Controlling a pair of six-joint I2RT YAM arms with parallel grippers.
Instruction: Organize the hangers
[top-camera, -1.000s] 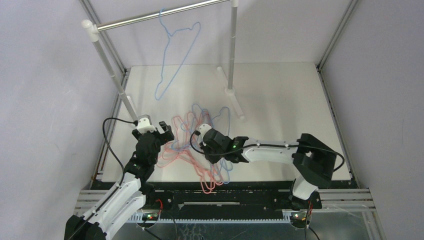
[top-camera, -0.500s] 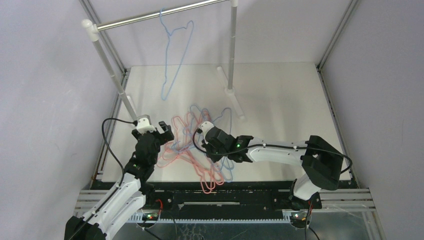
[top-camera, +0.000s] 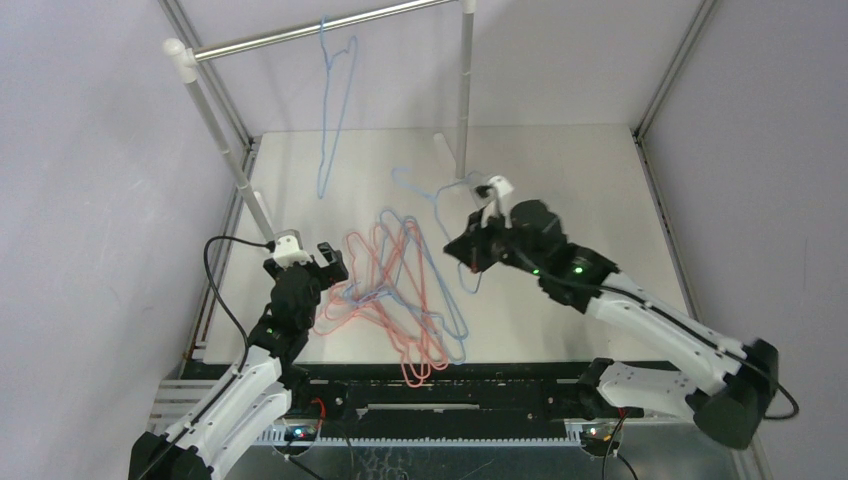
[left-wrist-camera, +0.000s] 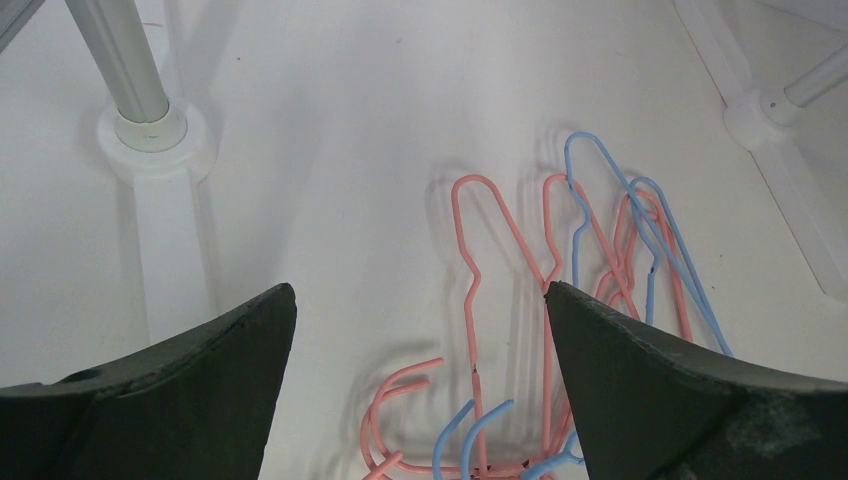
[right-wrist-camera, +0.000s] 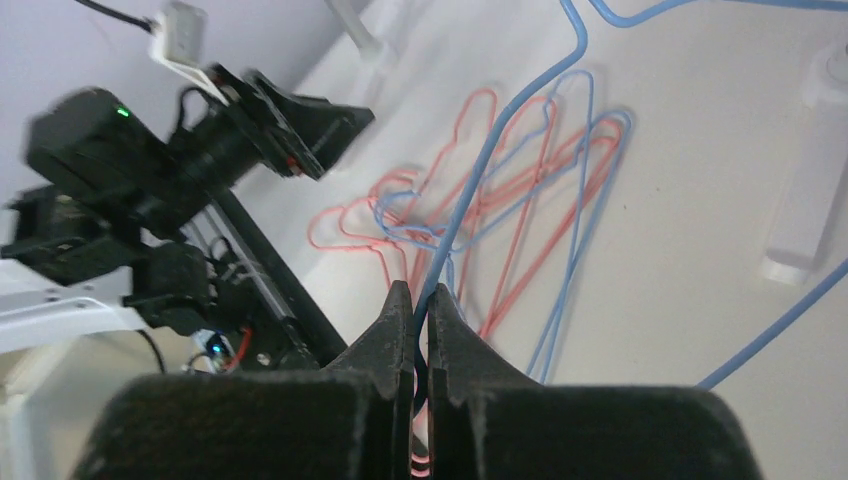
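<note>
no readable text, no labels, no brand marks, no numbers on any surface

- hangers (top-camera: 405, 290): thin, smooth coated wire
- rail (top-camera: 300, 33): bright, polished metal
- table (top-camera: 580, 170): smooth, matt white top
- jaws: matt black plastic, faintly grainy

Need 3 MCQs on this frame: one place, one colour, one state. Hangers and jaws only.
1. Where is the hanger furthest from the arms? A. hooked on the rail B. lying flat C. in the left jaws
2. Colour of the hanger in the right jaws? A. pink B. blue C. white
3. The left jaws are: A. open B. shut on a hanger C. shut, empty
Key: 1A, its hook sits over the rail; 2B, blue wire runs between the shut jaws; 3A, a wide gap shows between them.
</note>
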